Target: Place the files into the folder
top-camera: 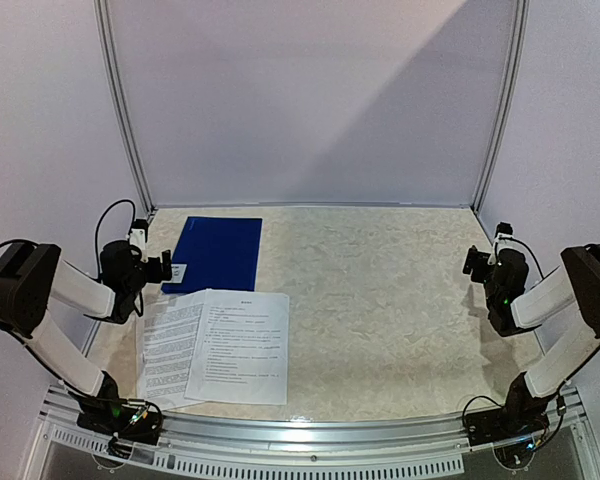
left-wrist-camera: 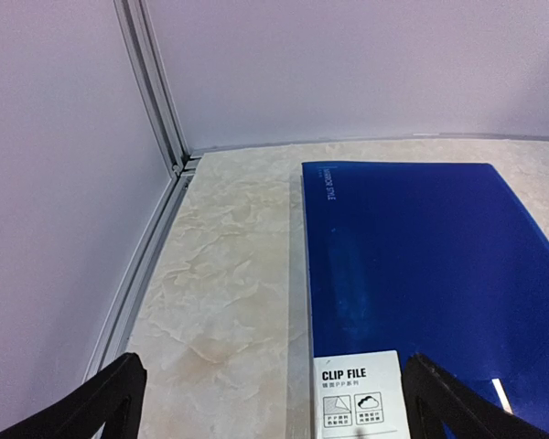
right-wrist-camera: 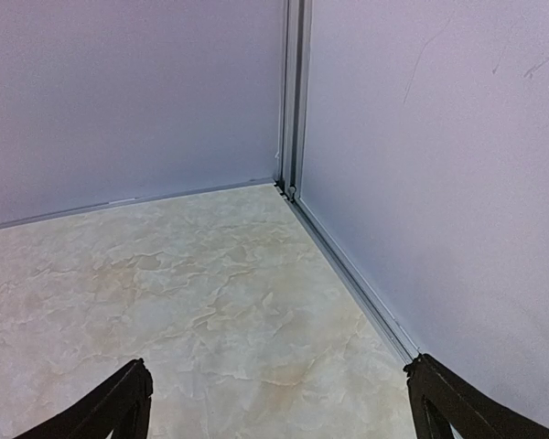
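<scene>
Reading "CLIP FILE" in black capitals on the white label (left-wrist-camera: 357,393) at the near-left corner of the folder (left-wrist-camera: 421,256). Showing smaller characters and two little icons under that heading, too small for reading. Carrying a pale line of lettering along the folder's left edge, also not legible.

Keeping the dark-blue folder closed and flat on the table (top-camera: 380,300), its inside hidden. Leaving the files (top-camera: 225,345) outside it, just nearer than the folder: two white sheets of dense black print, overlapping each other, their far edge meeting the folder's near edge.

Holding the left end effector (left-wrist-camera: 274,407) at the folder's near-left corner, fingers (left-wrist-camera: 101,407) spread wide and gripping nothing, the label lying between the fingertips in the wrist view. Holding the right end effector (right-wrist-camera: 274,402) well to the right of the folder, beside the right wall (right-wrist-camera: 439,183), likewise spread wide and gripping nothing, well apart from the files.
</scene>
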Tool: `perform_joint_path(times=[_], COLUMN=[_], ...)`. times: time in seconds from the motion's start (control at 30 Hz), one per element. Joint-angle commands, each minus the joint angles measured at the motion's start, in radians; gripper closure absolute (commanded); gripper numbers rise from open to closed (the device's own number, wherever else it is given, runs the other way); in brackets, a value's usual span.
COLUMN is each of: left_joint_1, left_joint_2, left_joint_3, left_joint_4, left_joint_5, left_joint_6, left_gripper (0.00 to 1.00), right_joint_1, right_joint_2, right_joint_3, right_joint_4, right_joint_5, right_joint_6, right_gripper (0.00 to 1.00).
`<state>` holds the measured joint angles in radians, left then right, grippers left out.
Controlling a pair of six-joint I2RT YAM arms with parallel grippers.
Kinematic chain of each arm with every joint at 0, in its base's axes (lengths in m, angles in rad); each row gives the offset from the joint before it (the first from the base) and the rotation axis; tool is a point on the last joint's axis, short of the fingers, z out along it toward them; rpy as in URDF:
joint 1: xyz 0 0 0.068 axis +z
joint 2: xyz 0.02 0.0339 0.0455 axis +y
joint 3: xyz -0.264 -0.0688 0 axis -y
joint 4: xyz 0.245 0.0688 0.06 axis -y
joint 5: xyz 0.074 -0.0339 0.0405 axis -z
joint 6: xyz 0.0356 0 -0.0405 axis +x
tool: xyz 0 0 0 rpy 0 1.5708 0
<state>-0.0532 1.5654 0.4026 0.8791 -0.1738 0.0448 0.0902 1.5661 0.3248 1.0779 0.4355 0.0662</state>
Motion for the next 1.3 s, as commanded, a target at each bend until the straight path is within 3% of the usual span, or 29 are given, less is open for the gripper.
perform_joint_path(times=[0.0, 0.1, 0.23, 0.3, 0.37, 0.5, 0.63, 0.7, 0.77, 0.83, 0.93, 1.13, 1.27], left_joint_1=[0.003, 0.004, 0.014, 0.024, 0.063, 0.088, 0.075, 0.026, -0.041, -0.088, -0.097, -0.093, -0.083], left_joint_2=[-0.008, -0.007, -0.02, -0.054, -0.106, -0.128, -0.157, -0.169, -0.175, -0.174, -0.174, -0.126, -0.004], left_joint_3=[0.005, 0.007, 0.019, 0.071, 0.202, 0.473, 0.637, 0.672, 0.657, 0.625, 0.587, 0.44, 0.478], left_joint_4=[0.011, 0.008, -0.031, -0.119, -0.373, -0.853, -1.327, -1.477, -1.531, -1.549, -1.56, -1.296, -1.321], left_joint_5=[-0.009, -0.006, 0.005, 0.019, 0.125, 0.21, 0.317, 0.269, 0.154, 0.08, 0.107, 0.219, 0.282], left_joint_6=[-0.001, 0.001, -0.01, -0.015, -0.032, 0.199, 0.542, 0.695, 0.848, 1.006, 1.224, 1.535, 1.575], left_gripper=[0.0, 0.01, 0.0, 0.0, 0.01, 0.01, 0.0, 0.01, 0.0, 0.11, 0.25, 0.24, 0.25], right_joint_1=[-0.005, -0.004, -0.002, -0.001, -0.001, -0.002, -0.001, 0.007, 0.045, 0.096, 0.153, 0.225, 0.251], right_joint_2=[-0.003, -0.031, -0.065, -0.135, -0.277, -0.497, -0.528, -0.516, -0.507, -0.508, -0.512, -0.497, -0.501], right_joint_3=[0.002, -0.006, -0.066, -0.06, -0.021, 0.127, 0.274, 0.328, 0.372, 0.395, 0.409, 0.403, 0.401], right_joint_4=[0.01, -0.017, 0.079, -0.037, -0.218, -0.607, -0.852, -0.931, -0.989, -1.005, -0.994, -0.971, -0.963], right_joint_5=[0.013, 0.017, 0.006, 0.01, -0.002, -0.165, -0.466, -0.564, -0.592, -0.583, -0.581, -0.58, -0.589], right_joint_6=[0.001, 0.013, -0.011, -0.012, -0.003, 0.115, 0.174, 0.211, 0.228, 0.226, 0.235, 0.237, 0.236], right_gripper=[0.01, 0.01, 0.01, 0.01, 0.01, 0.01, 0.1, 0.1, 0.09, 0.07, 0.06, 0.04, 0.01])
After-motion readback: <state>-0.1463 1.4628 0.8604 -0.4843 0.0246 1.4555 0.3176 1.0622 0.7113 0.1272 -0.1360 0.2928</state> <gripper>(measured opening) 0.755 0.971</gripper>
